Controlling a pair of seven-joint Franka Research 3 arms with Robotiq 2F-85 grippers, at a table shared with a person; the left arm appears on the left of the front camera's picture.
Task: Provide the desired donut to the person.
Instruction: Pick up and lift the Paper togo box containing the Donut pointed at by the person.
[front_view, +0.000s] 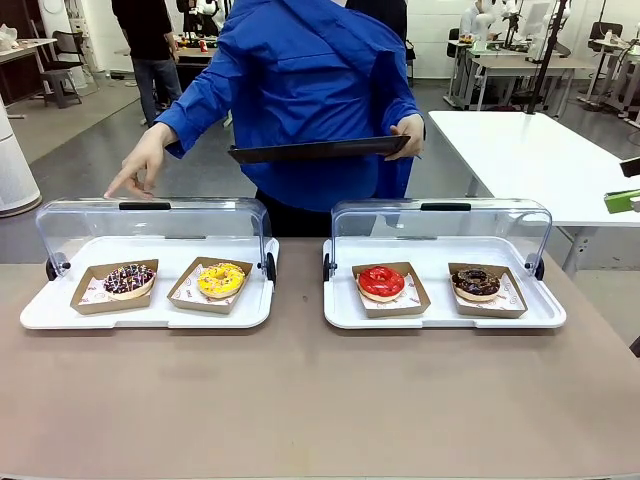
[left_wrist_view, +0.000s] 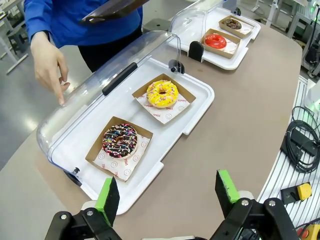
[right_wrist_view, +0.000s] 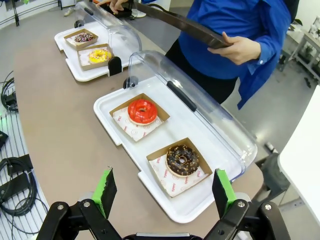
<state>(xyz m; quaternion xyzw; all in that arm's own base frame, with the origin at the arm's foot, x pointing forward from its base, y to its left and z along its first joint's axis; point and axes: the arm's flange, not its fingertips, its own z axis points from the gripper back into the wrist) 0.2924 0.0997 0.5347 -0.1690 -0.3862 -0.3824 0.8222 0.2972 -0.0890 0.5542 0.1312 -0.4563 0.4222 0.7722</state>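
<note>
The person in blue stands at 12 o'clock across the table, one hand holding a dark tray and the other hand pointing down, its fingertip on the raised clear lid of the left white case. The finger seems aimed at the sprinkled donut, though the lid between them makes that hard to be sure of.

In the left wrist view that sprinkled donut lies in its paper boat at about 11 o'clock from the left gripper, well apart from it, with the yellow donut farther off at 12 o'clock. The left gripper's green-padded jaws stand wide apart and hold nothing.

The right gripper is spread wide and empty as well (out by the table's right end). The chocolate donut sits near it at 12 o'clock and the red donut beyond at 11, both in the right white case.
</note>
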